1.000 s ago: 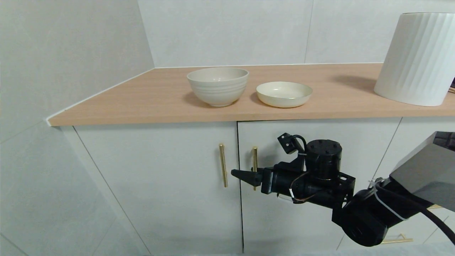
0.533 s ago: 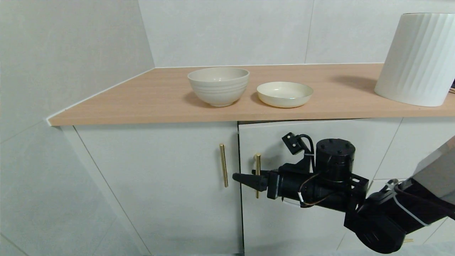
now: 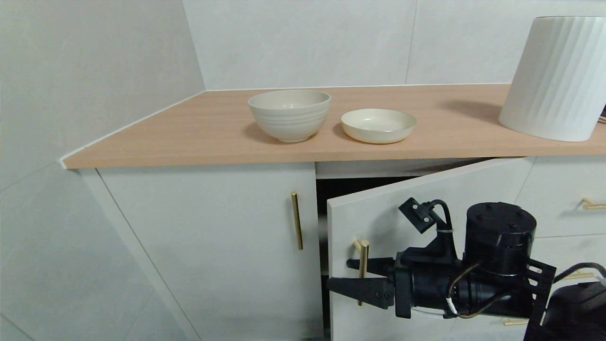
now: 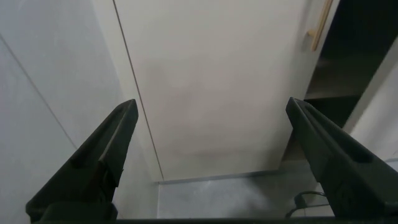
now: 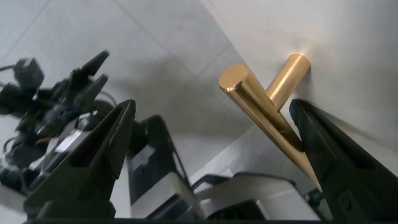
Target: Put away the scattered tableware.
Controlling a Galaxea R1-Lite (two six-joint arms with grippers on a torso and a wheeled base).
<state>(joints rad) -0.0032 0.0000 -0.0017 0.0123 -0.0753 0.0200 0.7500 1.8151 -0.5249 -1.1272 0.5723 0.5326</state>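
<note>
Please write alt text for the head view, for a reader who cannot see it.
The right gripper has the gold handle of a partly open cabinet door between its jaws. On the wooden counter above stand a bowl and a shallow dish, side by side.

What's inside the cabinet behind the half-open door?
Through the gap beside the door the interior looks dark, with what may be a shelf in the left wrist view. The door covers the rest, so any contents cannot be seen.
</note>
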